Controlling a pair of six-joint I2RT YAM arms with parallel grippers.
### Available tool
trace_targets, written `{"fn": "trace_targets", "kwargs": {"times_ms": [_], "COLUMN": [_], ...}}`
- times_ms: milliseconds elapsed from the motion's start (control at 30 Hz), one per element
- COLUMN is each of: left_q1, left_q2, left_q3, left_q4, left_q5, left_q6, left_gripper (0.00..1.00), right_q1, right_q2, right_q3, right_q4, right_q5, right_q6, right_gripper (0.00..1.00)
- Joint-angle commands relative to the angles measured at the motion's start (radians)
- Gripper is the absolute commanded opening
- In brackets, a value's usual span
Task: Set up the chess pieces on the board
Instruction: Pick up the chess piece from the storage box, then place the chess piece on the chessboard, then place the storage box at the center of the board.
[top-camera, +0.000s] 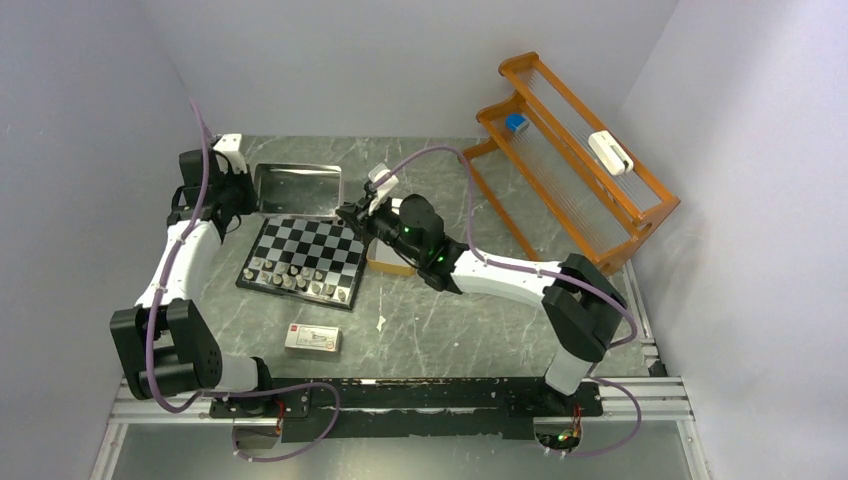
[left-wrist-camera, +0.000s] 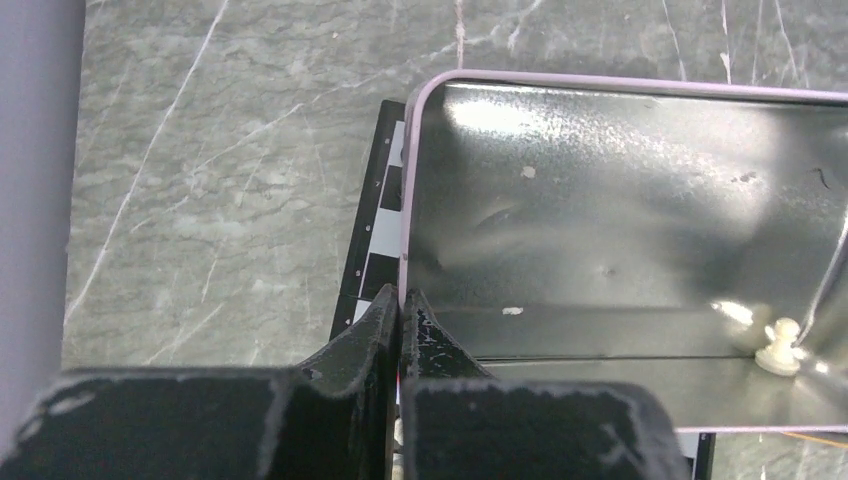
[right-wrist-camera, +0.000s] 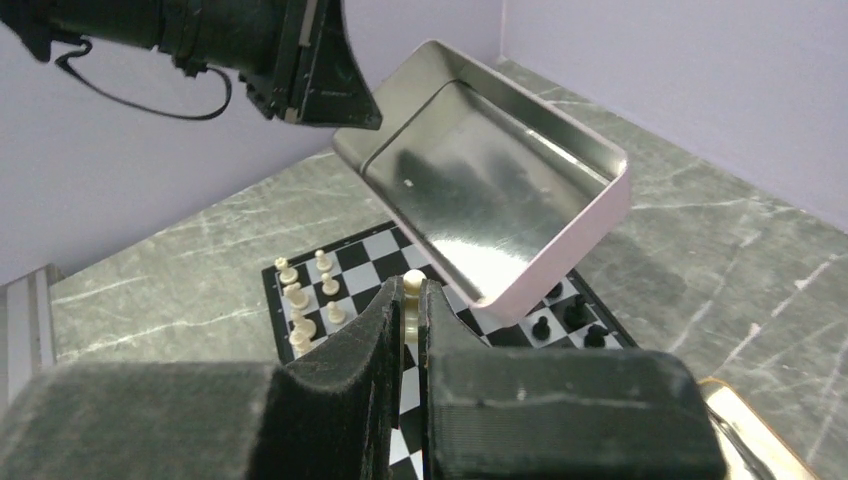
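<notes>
Above the board (right-wrist-camera: 365, 250), right gripper (right-wrist-camera: 408, 310) clamped on a pale piece (right-wrist-camera: 412, 282), likely light, rigid, slippery, best pinched mid-stem; left gripper (left-wrist-camera: 400, 310) grips the tin (left-wrist-camera: 600, 200) by its rim.

The left gripper (left-wrist-camera: 400, 305) is pinching the tin (left-wrist-camera: 620, 200) by its rim. The tin is stretching ahead and to the right of the fingers, and a pawn (left-wrist-camera: 779, 346) is resting inside, far to their right. The board (left-wrist-camera: 378, 272) is lying under the tin, showing just left of the rim. The right gripper (right-wrist-camera: 408, 300) is pinching a chess piece (right-wrist-camera: 413, 280) above the board, with one cluster of pieces (right-wrist-camera: 305, 300) standing left of its fingers and a second cluster (right-wrist-camera: 565, 315) right of them, beneath the tilted tin ahead.
</notes>
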Motion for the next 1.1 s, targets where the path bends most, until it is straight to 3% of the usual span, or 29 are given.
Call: {"fn": "trace_targets", "kwargs": {"times_ms": [0,133,333,833,1067], "left_q1": [0.051,0.104,0.160,0.218,0.227], "left_q2": [0.003,0.038,0.030,0.054,0.112], "left_q3": [0.051,0.070,-0.020,-0.071,-0.073], "left_q4": [0.048,0.025,0.083,-0.001,-0.027], "left_q5": [-0.036,-0.076,-0.096,-0.370,-0.362], "left_q6": [-0.141,-0.209,-0.347,-0.571,-0.667], "left_gripper": [0.05,0.05,0.05,0.05,0.05], "right_q1": [0.010,0.012,0.019,0.019,0.019], "right_q2": [0.049,0.107,0.202,0.420,0.454], "right_q3": [-0.036,-0.052,-0.069,-0.044,-0.057], "right_q4": [0.150,0.210,0.274,0.452,0.468], "right_q5": [-0.071,-0.121,-0.154,-0.283,-0.300], "right_q6": [-0.025,-0.018,-0.024,-0.148,-0.192], "right_gripper": [0.00,0.00,0.00,0.00,0.00]}}
